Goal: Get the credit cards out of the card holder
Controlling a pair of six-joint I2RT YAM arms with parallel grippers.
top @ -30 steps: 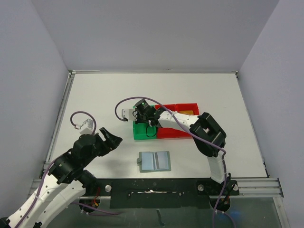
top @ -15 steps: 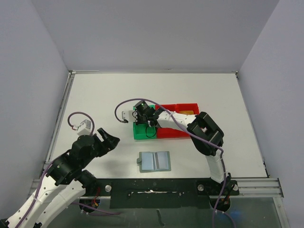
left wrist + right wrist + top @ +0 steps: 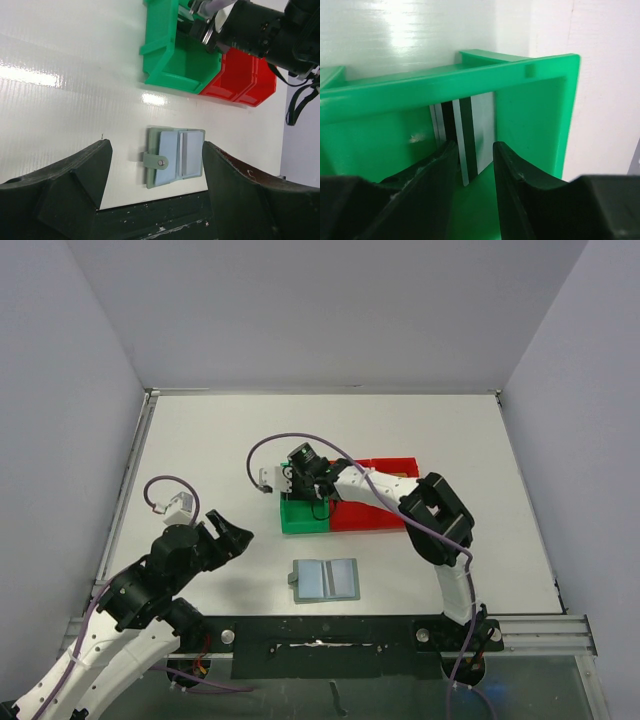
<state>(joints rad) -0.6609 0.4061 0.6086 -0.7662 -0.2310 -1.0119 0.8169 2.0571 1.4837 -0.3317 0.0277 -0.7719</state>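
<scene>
A white, shiny worktop (image 3: 220, 440) is seen. A small grey-green card holder (image 3: 326, 580) is laid flat and open on it, near the front edge, with its two pale blue panels facing up. Farther back, a green bin (image 3: 303, 518) is set on the worktop. Right beside it, touching it, red bins (image 3: 365, 521) are set too.

The holder (image 3: 326, 580) is lying open, flat, by the near edge of the bench (image 3: 200, 450); cards (image 3: 482, 130) are standing upright in the green bin (image 3: 530, 115).
</scene>
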